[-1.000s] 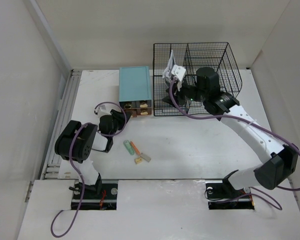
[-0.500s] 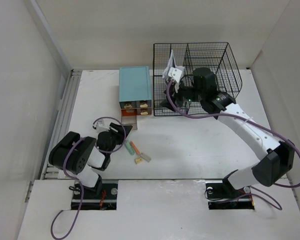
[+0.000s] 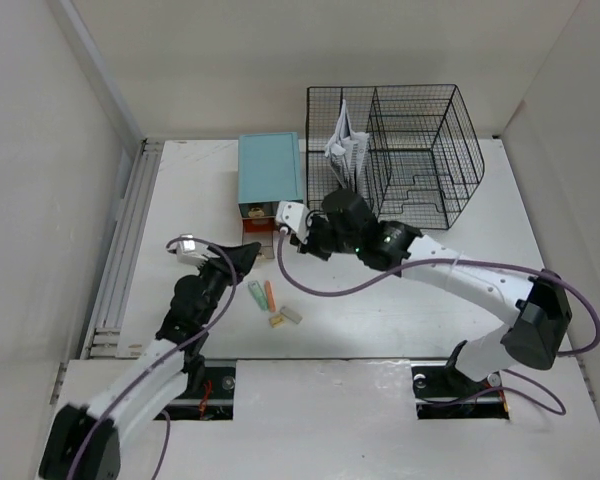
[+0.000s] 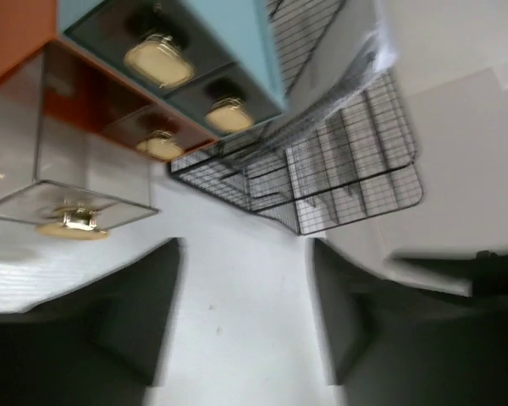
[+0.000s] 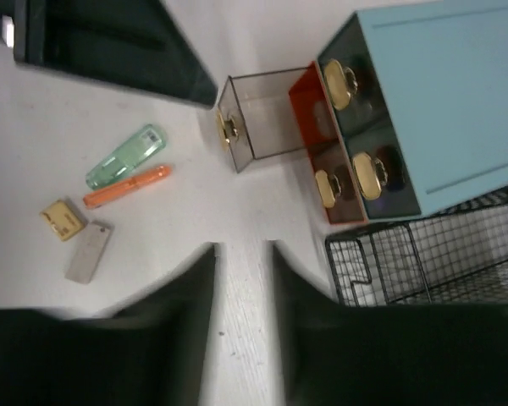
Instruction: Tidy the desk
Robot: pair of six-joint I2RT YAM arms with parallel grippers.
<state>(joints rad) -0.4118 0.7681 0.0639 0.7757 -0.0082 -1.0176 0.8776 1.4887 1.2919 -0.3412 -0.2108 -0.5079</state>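
The left gripper [image 4: 245, 313] hangs spread and the right gripper [image 5: 241, 313] nearly closed, both empty over the desk [image 3: 430, 300], so the left should probably drop across the green tube [image 5: 127, 156] (the stray nearest the pulled-out clear drawer [image 5: 258, 118]), pinching its narrow width without nudging the orange pen [image 5: 127, 186].

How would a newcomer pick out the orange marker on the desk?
Find the teal drawer box on the white desk; in front of its pulled-out clear drawer lie four small items. The orange marker is the slim stick beside the green tube, the only orange one; the tan block and grey slab are stubbier.
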